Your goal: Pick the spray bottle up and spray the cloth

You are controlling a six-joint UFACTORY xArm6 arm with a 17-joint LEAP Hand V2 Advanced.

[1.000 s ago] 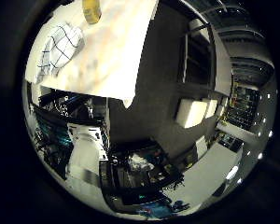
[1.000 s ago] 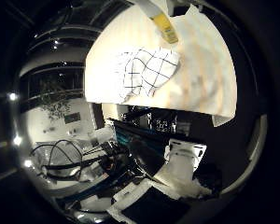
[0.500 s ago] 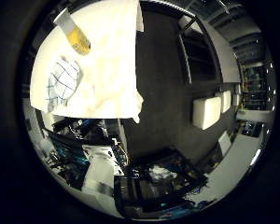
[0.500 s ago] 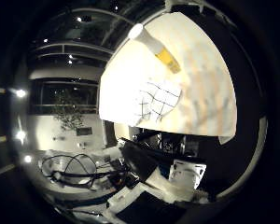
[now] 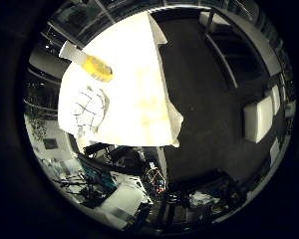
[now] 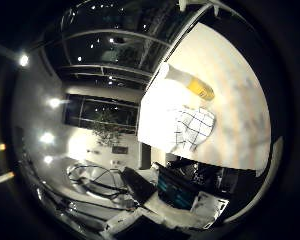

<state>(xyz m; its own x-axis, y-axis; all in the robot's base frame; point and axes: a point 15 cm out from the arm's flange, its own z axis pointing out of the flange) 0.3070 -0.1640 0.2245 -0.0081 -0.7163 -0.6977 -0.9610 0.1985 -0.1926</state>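
Note:
A spray bottle (image 5: 87, 63) with a white top and yellow lower body stands on a pale table (image 5: 139, 99). Beside it on the table lies a white cloth (image 5: 89, 107) with a dark grid pattern, crumpled. Both also show in the thumb side view: the bottle (image 6: 190, 85) and the cloth (image 6: 194, 128) just beside it. Both look small, so the palm is well away from them. No part of my hand shows in either view.
The table's corner (image 5: 175, 137) stands over dark floor. White box-like furniture (image 5: 259, 117) sits on the floor to one side. Beyond the table's edge are a monitor (image 6: 177, 192), equipment and a room with ceiling lights (image 6: 52, 102).
The whole picture has turned and shifted in both views, so the camera has moved. Bottle and cloth keep their places on the table.

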